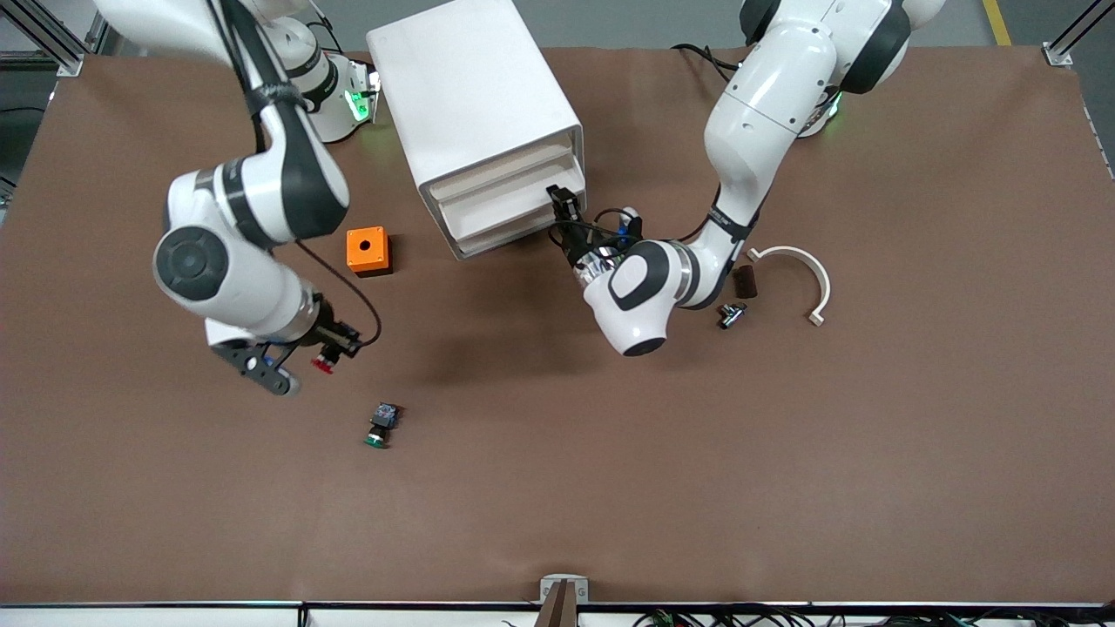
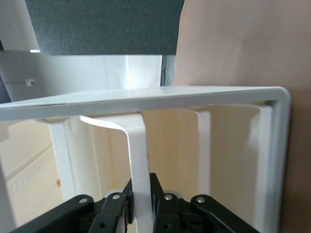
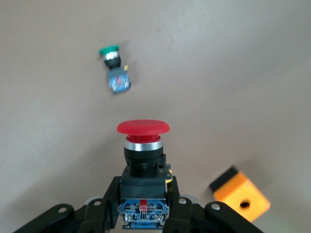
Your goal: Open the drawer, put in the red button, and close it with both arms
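Observation:
The white cabinet (image 1: 475,96) stands at the table's robot side, its stacked drawers (image 1: 510,205) facing the left arm. My left gripper (image 1: 562,207) is at the drawer fronts. In the left wrist view it (image 2: 142,206) is shut on a thin white drawer handle strip (image 2: 138,150); which drawer it belongs to I cannot tell. My right gripper (image 1: 327,355) is up over the bare table near the right arm's end, shut on the red button (image 1: 323,366). In the right wrist view the fingers (image 3: 182,206) clamp the button's black body, its red cap (image 3: 143,127) pointing away from the gripper.
A green-capped button (image 1: 381,425) lies nearer the front camera than the red button. An orange box with a hole (image 1: 368,251) sits beside the cabinet. A white curved piece (image 1: 797,266), a dark block (image 1: 743,281) and a small metal part (image 1: 730,314) lie by the left arm.

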Tool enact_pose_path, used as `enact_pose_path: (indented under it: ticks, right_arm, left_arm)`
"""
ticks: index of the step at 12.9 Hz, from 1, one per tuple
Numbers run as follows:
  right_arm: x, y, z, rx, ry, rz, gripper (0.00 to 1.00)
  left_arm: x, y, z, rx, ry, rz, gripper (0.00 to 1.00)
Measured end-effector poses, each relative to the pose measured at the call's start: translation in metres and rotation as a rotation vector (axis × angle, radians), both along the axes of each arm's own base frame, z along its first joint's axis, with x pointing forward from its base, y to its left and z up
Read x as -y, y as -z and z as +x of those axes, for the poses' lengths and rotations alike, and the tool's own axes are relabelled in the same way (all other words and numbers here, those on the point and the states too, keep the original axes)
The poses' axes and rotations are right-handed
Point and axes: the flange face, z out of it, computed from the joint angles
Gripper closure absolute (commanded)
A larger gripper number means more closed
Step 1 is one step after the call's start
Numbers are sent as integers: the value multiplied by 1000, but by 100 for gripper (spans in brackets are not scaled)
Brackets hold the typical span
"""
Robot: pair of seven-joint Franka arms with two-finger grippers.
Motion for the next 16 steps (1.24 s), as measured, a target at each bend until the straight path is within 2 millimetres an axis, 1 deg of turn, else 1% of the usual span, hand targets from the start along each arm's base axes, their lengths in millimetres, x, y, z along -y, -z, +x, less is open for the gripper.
enact_pose_path:
  ticks: [2, 4, 6, 7, 9, 11, 12, 13, 14, 15, 16]
  right_arm:
    - [-36, -1, -33, -13, 59, -14, 100]
    - [-77, -3, -63, -13, 118, -27, 100]
    - [-127, -5, -94, 5, 174, -31, 100]
    - [-148, -4, -107, 18, 197, -27, 100]
    - [-180, 2, -133, 37, 235, -19, 100]
    - [-200, 7, -152, 40, 272, -22, 100]
    - [-210, 7, -161, 42, 290, -22, 100]
    - [-219, 6, -169, 47, 308, -18, 100]
    - [-229, 5, -177, 53, 326, -11, 100]
    - [-237, 5, -184, 61, 342, -2, 100]
    - [-245, 5, -191, 69, 359, 10, 100]
  left_arm:
    - [-18, 1, 23, 5, -76, -7, 83]
    - [-33, 1, 41, 13, -137, -11, 83]
    - [-43, 1, 52, 18, -169, -13, 83]
    - [-46, 1, 55, 19, -178, -13, 83]
    - [-55, 1, 62, 22, -198, -16, 83]
    - [-64, 1, 70, 24, -215, -18, 78]
    - [-67, 1, 73, 26, -223, -17, 63]
    - [-70, 1, 75, 29, -230, -17, 43]
    - [-71, 1, 77, 35, -240, -20, 27]
    - [-72, 0, 79, 44, -248, -36, 15]
    - [-72, -1, 81, 62, -252, -72, 10]
